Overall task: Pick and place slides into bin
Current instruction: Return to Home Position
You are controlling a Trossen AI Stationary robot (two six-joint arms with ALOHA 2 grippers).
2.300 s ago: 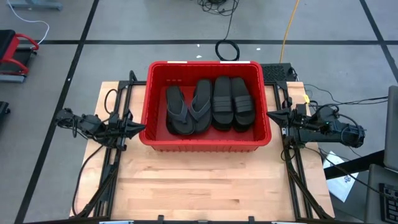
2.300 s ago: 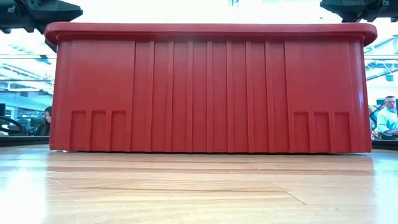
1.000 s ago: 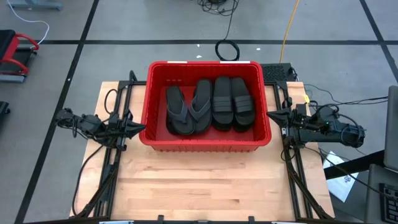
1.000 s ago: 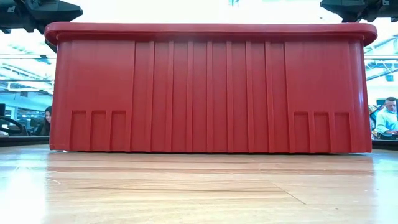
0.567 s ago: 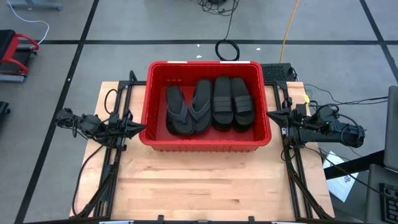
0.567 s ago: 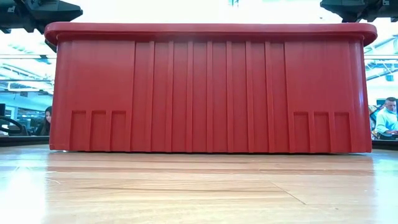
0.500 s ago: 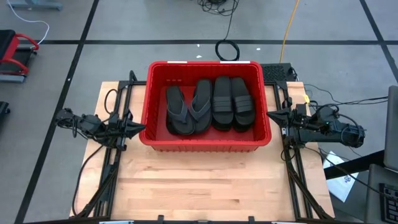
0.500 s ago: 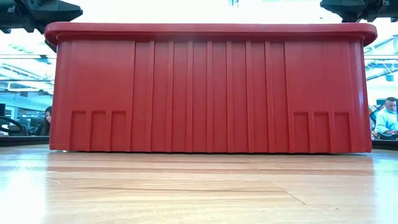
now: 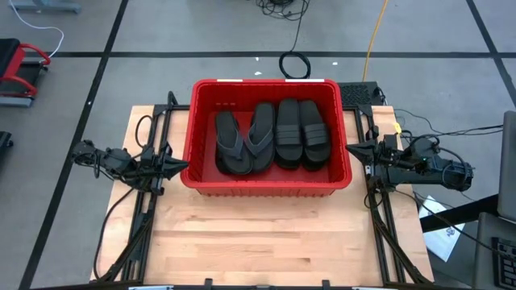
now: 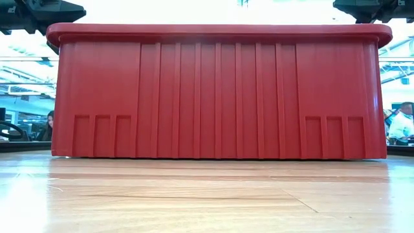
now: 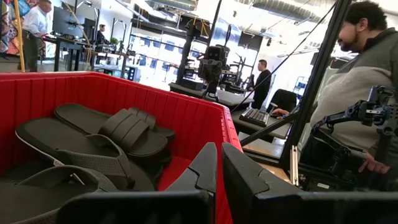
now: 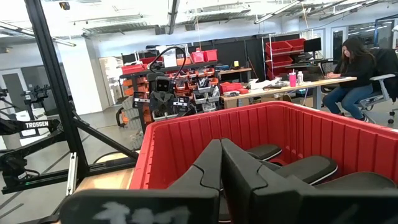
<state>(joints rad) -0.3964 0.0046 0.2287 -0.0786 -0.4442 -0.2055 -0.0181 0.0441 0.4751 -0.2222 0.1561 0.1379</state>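
Both arms are parked up at about rim height and stretched out flat at the side edges of the worktop [image 9: 266,242]. The left gripper [image 9: 182,167] points in at the bin's left wall, and the right gripper [image 9: 350,148] points at its right wall. Each is just beside the rim and neither is over the inside. Going by the wrist views, both pincers are pressed together with nothing in them. The red bin [image 9: 266,84] sits at the middle of the worktop's far edge with the slides [image 9: 274,133] inside: two thong-strap ones on the left, two wide-band ones on the right. It looks like more are stacked underneath, but I honestly can't count them from above. In the low view the bin's front wall fills the middle of the picture and hides everything inside it. The rest of the wood top is bare planks. The floor [image 9: 97,72] is grey with dark tape lines and cables [image 9: 294,63], and behind it's a busy lab, with a person [image 12: 351,68] sitting at a desk.
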